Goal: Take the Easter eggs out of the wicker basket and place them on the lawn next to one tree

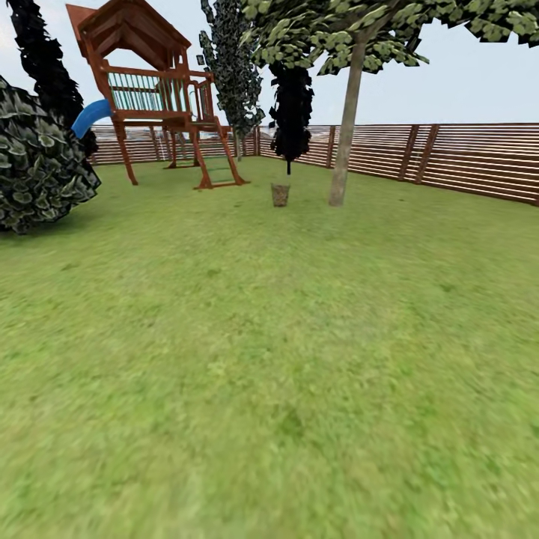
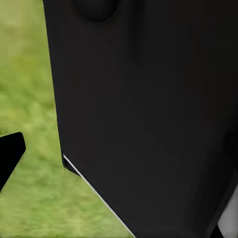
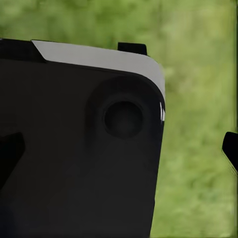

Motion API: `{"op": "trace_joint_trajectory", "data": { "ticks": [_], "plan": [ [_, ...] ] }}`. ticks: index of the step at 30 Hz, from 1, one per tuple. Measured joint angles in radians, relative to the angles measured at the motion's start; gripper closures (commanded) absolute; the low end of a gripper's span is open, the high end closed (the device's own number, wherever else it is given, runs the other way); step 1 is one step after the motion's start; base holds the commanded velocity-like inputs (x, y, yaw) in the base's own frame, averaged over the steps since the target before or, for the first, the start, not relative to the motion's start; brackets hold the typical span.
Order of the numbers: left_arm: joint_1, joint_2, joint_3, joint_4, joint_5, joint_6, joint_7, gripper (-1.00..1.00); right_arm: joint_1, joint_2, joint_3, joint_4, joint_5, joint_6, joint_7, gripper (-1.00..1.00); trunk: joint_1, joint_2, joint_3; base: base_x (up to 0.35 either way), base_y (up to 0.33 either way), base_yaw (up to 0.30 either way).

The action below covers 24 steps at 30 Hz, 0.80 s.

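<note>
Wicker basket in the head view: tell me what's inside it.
The wicker basket stands far off on the lawn, beside the tree. Its brown woven wall faces the camera and hides the inside; whether eggs are in it cannot be told.

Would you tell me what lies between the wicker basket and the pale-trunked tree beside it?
Just bare lawn: in the head view the wicker basket and the tree stand apart with grass between.

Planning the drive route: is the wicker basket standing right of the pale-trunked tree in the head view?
No, the wicker basket stands left of the tree, on the lawn.
</note>
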Motion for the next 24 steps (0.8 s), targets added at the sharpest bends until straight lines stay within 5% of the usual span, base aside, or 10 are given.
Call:
{"op": "trace_joint_trajectory", "data": {
  "ticks": [24],
  "plan": [
    [0.000, -0.001, 0.000, 0.001, 0.000, 0.000, 0.000, -1.00, 0.000, 0.000, 0.000, 0.000, 0.000, 0.000, 0.000, -1.00, 0.000, 0.000, 0.000, 0.339, 0.000, 0.000]
  ]
}}
